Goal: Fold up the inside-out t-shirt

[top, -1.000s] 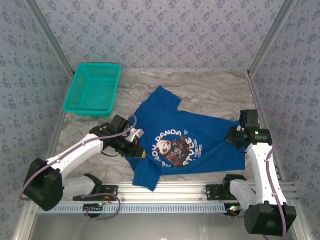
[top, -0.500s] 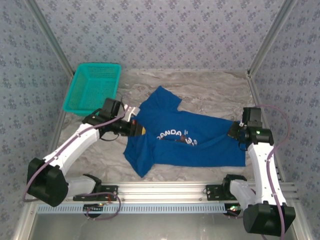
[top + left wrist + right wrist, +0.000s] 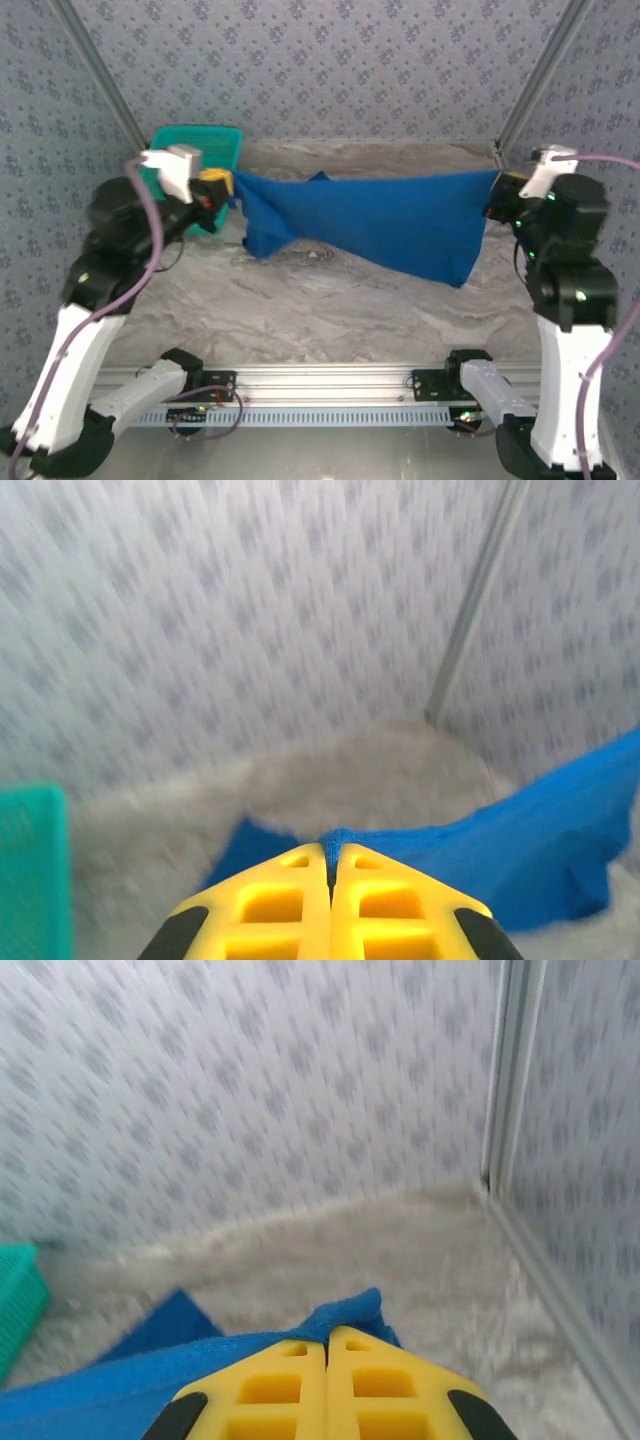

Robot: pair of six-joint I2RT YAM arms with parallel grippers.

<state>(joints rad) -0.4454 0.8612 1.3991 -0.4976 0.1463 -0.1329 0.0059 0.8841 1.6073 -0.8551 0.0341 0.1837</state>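
The t-shirt (image 3: 380, 220) hung in the air above the table (image 3: 330, 310), stretched as a long band running left to right across the far half of the scene, its lower edge sagging deepest toward the right. The left gripper (image 3: 222, 190), just beside the basket (image 3: 195, 140), was clamped on the left end, and the right gripper (image 3: 497, 197) was clamped on the right end. Neither arm was nearer, so the next lay-down probably depended on keeping that left-right axis level.

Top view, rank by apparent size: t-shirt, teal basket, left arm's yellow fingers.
1. t-shirt, spread wide.
2. teal basket, partly covered and farther back, so it may read small.
3. left yellow fingers, clearly the smallest.
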